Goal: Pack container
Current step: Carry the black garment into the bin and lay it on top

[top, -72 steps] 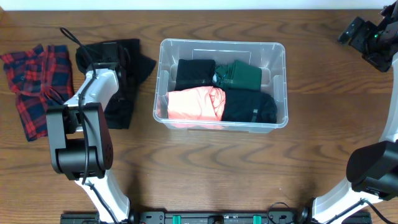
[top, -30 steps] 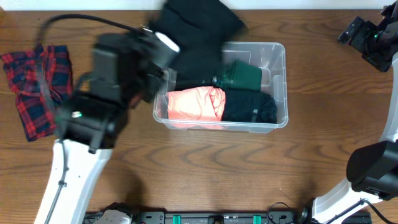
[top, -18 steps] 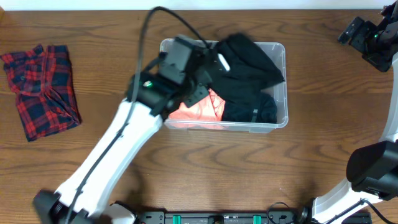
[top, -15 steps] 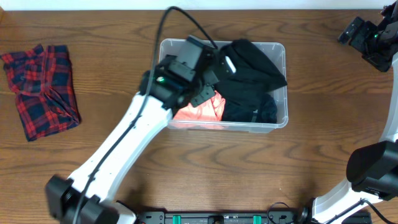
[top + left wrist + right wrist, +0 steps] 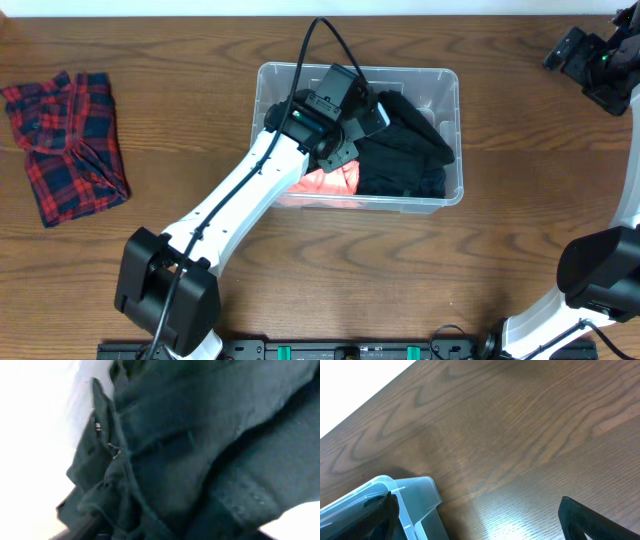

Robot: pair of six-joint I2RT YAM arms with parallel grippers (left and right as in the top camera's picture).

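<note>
The clear plastic container stands at the table's back centre. It holds a pink garment, a folded black one and a loose black garment draped over its right back part. My left gripper is down inside the tub and is about half open at this black garment, whose dark cloth fills the left wrist view and hides the fingers. My right gripper is open and empty, above the table's far right corner. A corner of the tub shows in the right wrist view.
A red plaid garment lies crumpled on the wooden table at the far left. The left arm slants from the front left up to the tub. The right arm's base stands at the front right.
My left gripper lifted the black garment from the table's left, swung it right over the tub and lowered it in. It now covers the green garment. The right arm has not moved.
</note>
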